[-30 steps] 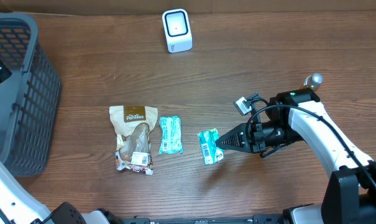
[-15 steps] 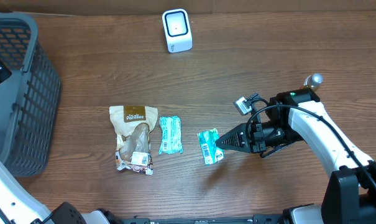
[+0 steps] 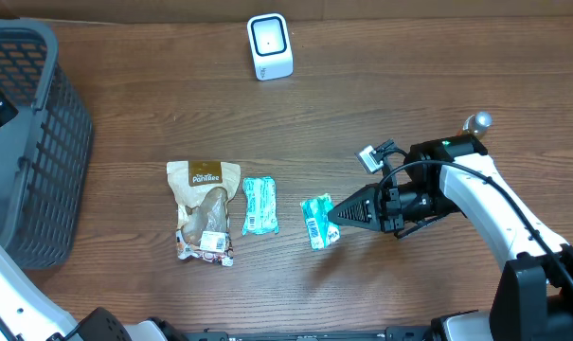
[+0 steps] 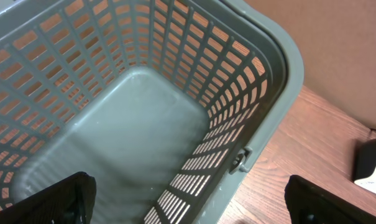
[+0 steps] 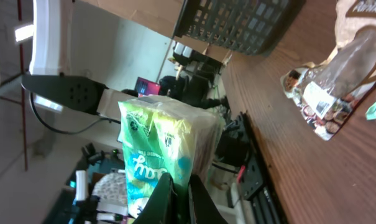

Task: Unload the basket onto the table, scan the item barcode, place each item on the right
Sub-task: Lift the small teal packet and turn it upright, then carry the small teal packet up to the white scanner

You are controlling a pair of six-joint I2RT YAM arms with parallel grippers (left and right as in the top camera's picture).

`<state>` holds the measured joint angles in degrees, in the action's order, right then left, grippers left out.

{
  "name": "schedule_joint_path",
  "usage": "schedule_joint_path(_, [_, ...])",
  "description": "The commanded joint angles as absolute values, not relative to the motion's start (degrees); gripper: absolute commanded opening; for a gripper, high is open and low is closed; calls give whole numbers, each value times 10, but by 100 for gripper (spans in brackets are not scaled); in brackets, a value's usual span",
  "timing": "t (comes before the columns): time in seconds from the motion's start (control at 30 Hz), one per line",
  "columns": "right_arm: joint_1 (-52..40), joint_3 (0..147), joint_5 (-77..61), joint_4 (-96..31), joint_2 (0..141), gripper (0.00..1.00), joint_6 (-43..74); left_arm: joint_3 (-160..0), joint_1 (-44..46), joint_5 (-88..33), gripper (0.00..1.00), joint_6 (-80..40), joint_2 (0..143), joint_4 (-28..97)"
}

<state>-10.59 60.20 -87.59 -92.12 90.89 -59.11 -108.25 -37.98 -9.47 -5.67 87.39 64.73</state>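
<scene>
A green snack packet [image 3: 316, 223] hangs well above the table, right of centre, with my right gripper [image 3: 332, 217] shut on its right edge. In the right wrist view the packet [image 5: 156, 149] stands up from between the closed fingers [image 5: 166, 202]. A white patch with dark lines shows on the packet's upper face in the overhead view. The white scanner [image 3: 269, 45] stands at the far middle of the table, well away from the packet. My left gripper [image 4: 194, 205] is open over the grey basket [image 4: 262, 93], with nothing between its fingers.
A brown pouch [image 3: 204, 208] and a teal packet [image 3: 259, 205] lie side by side left of the held packet. The grey basket [image 3: 54, 142] fills the left edge of the table. Both also show in the right wrist view: the pouch [image 5: 346, 68], the basket [image 5: 237, 25].
</scene>
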Motion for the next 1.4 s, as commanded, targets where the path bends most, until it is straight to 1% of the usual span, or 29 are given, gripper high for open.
schedule_joint_path(0.0, [-109, 601, -890, -911, 894, 4, -616, -1079, -378, -101, 100, -60, 876, 645])
schedule_joint_path(0.23, [-109, 601, -863, -889, 894, 4, -611, -1079, -379, -101, 100, -60, 876, 645])
schedule_joint_path(0.3, [-109, 601, -846, -860, 895, 4, -576, -1079, -379, -101, 100, -60, 876, 645])
schedule_joint_path(0.53, [-109, 601, -726, -686, 895, 4, -340, -1079, -379, -101, 99, -60, 876, 645])
schedule_joint_path(0.67, [-109, 601, -600, -587, 895, 4, -178, -1079, -379, -101, 99, -60, 876, 645])
schedule_joint_path(0.77, [-109, 601, -481, -517, 895, 4, -50, -1079, -379, -101, 100, -60, 876, 645])
schedule_joint_path(0.83, [-109, 601, -423, -481, 895, 4, 14, -1079, -379, -101, 99, -60, 876, 645])
schedule_joint_path(0.93, [-109, 603, -384, -451, 895, 4, 59, -1079, -379, -101, 100, -60, 876, 645])
schedule_joint_path(1.03, [-109, 634, -340, -470, 895, 4, 97, -1079, -379, -101, 100, -60, 876, 645])
schedule_joint_path(1.13, [-109, 701, -309, -531, 895, 4, 99, -1079, -379, -101, 100, -60, 876, 645])
schedule_joint_path(1.27, [-116, 837, -240, -641, 895, 4, 102, -1079, -379, -101, 100, -60, 876, 645])
schedule_joint_path(1.37, [-128, 939, -173, -709, 898, 3, 129, -1079, -379, -101, 100, -60, 876, 645])
